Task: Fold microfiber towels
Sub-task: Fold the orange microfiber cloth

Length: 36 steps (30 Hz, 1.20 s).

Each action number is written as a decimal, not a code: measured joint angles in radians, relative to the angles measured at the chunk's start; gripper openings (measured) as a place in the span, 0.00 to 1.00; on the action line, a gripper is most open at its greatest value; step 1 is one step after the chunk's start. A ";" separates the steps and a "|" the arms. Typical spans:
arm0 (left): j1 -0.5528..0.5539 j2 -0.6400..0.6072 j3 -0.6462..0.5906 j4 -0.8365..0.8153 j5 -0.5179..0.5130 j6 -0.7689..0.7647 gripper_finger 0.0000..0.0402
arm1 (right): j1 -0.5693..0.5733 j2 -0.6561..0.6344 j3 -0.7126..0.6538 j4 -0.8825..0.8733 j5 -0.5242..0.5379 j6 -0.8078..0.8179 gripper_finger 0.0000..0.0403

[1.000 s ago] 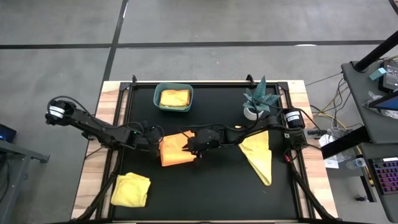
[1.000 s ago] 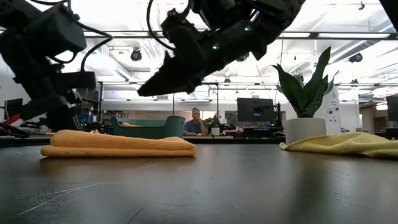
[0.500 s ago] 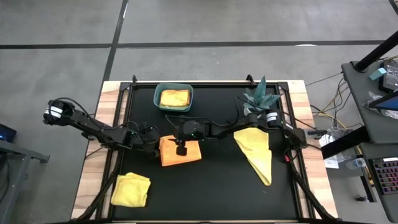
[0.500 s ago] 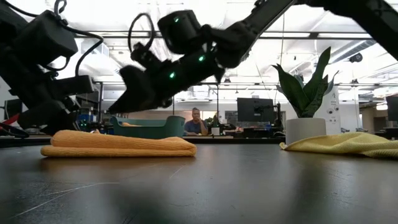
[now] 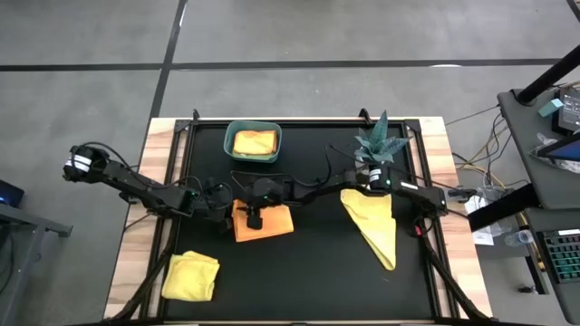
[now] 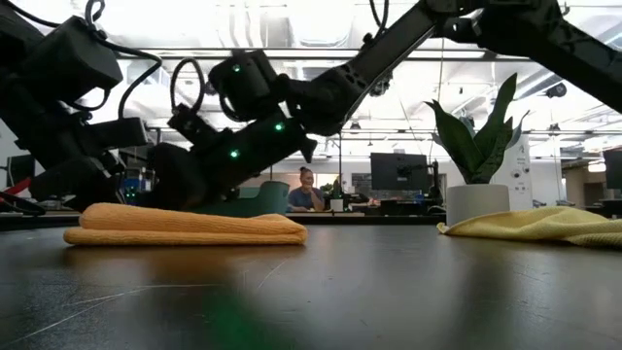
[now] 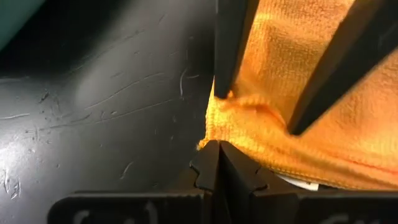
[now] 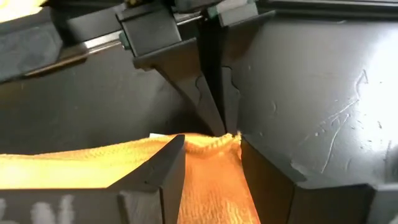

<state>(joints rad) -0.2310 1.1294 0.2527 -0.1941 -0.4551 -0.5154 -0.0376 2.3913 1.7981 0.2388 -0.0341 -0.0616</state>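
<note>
Yellow towel, crumpled (image 5: 190, 275): 7 o'clock corner of the counter (image 5: 308, 281), well apart from both arms, not yet folded.
Left claw (image 5: 224, 209): at the 9 o'clock edge of the orange towel (image 5: 265, 223); in the left wrist view its fingers (image 7: 231, 37) are closed on that edge's corner.
Orange towel: centre-left of the counter, folded flat (a neat layered slab in the low view (image 6: 185, 226)).
Right claw (image 5: 255, 217): low over the same towel's 9 o'clock part, facing the left claw; fingers (image 8: 155, 180) parted, the cloth edge lying between them, nothing gripped.
Teal bin (image 5: 253, 142): 12 o'clock side, a yellow cloth (image 5: 254, 142) inside.
Yellow towel, triangular (image 5: 374, 224): 3 o'clock side, loosely spread, waiting.
Potted plant (image 5: 378, 145): 1 o'clock, just beside the right arm's run.
Risk: the two claws sit nearly tip to tip; a close here could clash, or drag the fold open.
Obstruction: the plant crowds the right arm's sweep; the bin is clear of it.
</note>
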 joint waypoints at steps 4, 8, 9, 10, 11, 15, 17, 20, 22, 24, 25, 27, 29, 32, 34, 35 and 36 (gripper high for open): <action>0.000 0.000 0.000 0.006 0.000 0.003 0.00 | -0.002 0.000 0.002 -0.015 0.008 -0.002 0.36; 0.000 0.001 0.000 0.011 0.001 0.003 0.00 | -0.004 0.000 -0.002 -0.017 0.008 -0.013 0.27; 0.000 0.001 0.000 0.011 0.001 0.003 0.00 | -0.003 0.000 -0.003 -0.017 0.008 -0.018 0.23; 0.000 0.001 0.000 0.011 0.001 0.003 0.00 | -0.003 0.000 -0.004 -0.017 0.008 -0.024 0.19; 0.000 0.001 0.000 0.011 0.001 0.003 0.00 | -0.003 0.000 -0.005 -0.018 0.008 -0.028 0.15; 0.000 0.001 0.000 0.013 0.001 0.003 0.00 | -0.003 0.000 -0.002 -0.017 0.008 -0.030 0.04; 0.000 0.001 0.000 0.014 0.001 0.004 0.00 | -0.002 0.000 0.004 -0.017 0.008 -0.031 0.03; 0.000 0.001 0.000 0.015 0.001 0.004 0.00 | 0.001 0.000 0.011 -0.017 0.008 -0.035 0.03; 0.000 0.001 0.000 0.015 0.001 0.004 0.00 | 0.003 0.000 0.018 -0.018 0.008 -0.040 0.03; 0.000 0.001 0.000 0.015 0.001 0.004 0.00 | 0.007 -0.001 0.027 -0.018 0.007 -0.046 0.03; 0.000 0.001 0.000 0.015 0.001 0.004 0.00 | 0.007 -0.001 0.032 -0.017 0.007 -0.052 0.03; 0.000 0.001 0.000 0.016 0.001 0.004 0.00 | 0.008 -0.002 0.039 -0.017 0.007 -0.056 0.03; 0.000 0.001 0.000 0.020 0.001 0.006 0.00 | 0.008 -0.002 0.046 -0.017 0.008 -0.055 0.03; 0.000 0.001 0.000 0.030 0.000 0.006 0.00 | 0.007 -0.002 0.048 -0.009 0.008 -0.059 0.03; 0.000 0.001 0.000 0.031 0.000 0.006 0.00 | 0.007 -0.002 0.047 0.008 0.009 -0.062 0.03; 0.000 0.001 0.000 0.031 0.000 0.006 0.00 | 0.007 0.000 0.047 0.016 0.009 -0.062 0.03; 0.000 0.001 0.000 0.031 0.001 0.006 0.00 | 0.007 0.007 0.049 0.026 0.008 -0.061 0.03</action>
<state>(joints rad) -0.2310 1.1305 0.2527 -0.1634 -0.4545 -0.5095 -0.0307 2.3986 1.8473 0.2651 -0.0257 -0.1226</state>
